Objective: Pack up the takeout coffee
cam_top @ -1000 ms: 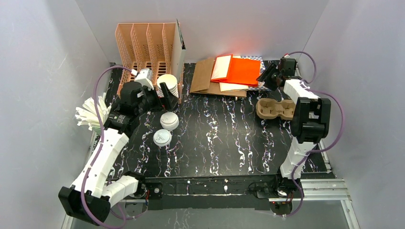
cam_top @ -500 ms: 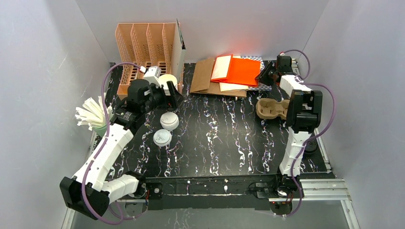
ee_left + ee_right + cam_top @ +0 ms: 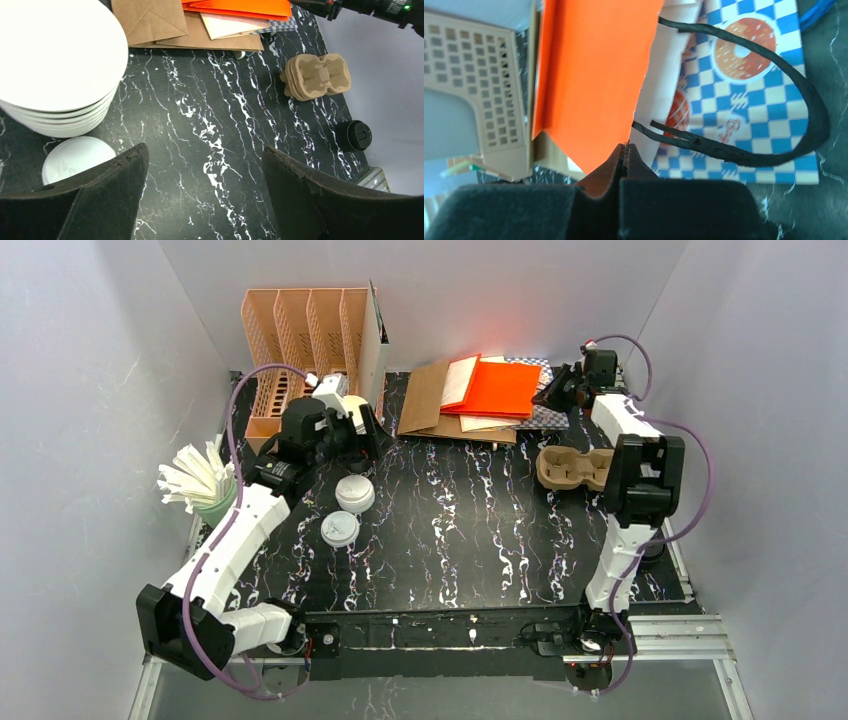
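Observation:
A cup with a black lid (image 3: 354, 135) stands at the table's right edge; in the top view the right arm hides it. Two round white lids (image 3: 354, 492) (image 3: 340, 529) sit just in front of my left gripper (image 3: 358, 435). The nearer-to-gripper lid stands taller, and I cannot tell whether a cup is under it. The left gripper (image 3: 205, 155) hangs open over bare table beside a stack of white cups (image 3: 55, 60). My right gripper (image 3: 555, 395) is shut on the edge of an orange paper bag (image 3: 589, 65) at the back.
A brown pulp cup carrier (image 3: 575, 468) lies right of centre. Brown paper bags (image 3: 425, 400) and a blue checked bag lie beside and under the orange one. A peach rack (image 3: 300, 340) stands back left, and a cup of white sticks (image 3: 195, 480) at the left edge.
The right gripper has closed on the orange bag's edge, and the bag has shifted. The left gripper has moved toward the back right, alongside the stack of white cups.

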Action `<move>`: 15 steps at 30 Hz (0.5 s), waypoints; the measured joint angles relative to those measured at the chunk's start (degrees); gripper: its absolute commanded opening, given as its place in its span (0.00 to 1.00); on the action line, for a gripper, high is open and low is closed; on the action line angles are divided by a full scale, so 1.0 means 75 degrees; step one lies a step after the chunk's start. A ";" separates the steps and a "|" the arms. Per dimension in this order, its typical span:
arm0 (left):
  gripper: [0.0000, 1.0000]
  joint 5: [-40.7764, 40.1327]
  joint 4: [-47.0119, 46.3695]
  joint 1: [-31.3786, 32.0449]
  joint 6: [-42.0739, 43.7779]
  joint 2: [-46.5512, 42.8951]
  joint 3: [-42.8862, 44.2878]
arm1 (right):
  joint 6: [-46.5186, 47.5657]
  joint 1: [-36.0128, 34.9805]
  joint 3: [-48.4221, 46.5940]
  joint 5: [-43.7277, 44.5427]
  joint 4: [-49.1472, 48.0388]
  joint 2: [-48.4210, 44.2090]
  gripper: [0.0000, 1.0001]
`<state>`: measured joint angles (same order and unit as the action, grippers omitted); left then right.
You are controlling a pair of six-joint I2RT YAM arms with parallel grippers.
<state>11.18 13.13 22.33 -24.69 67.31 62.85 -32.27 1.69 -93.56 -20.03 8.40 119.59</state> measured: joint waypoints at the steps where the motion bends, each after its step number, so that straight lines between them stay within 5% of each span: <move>1: 0.81 -0.0003 -0.0041 0.0032 -0.0020 0.0061 0.0020 | 0.0035 -0.0009 0.0085 -0.0064 0.0058 -0.0189 0.01; 15: 0.86 -0.0927 -0.0574 0.1990 0.0105 0.1667 0.1000 | 0.0545 -0.0099 0.2853 -0.0699 0.1040 -0.4756 0.01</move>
<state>4.23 8.82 37.26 -23.90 79.81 70.35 -28.18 0.95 -72.16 -25.28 16.21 83.92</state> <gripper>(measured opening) 0.823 0.031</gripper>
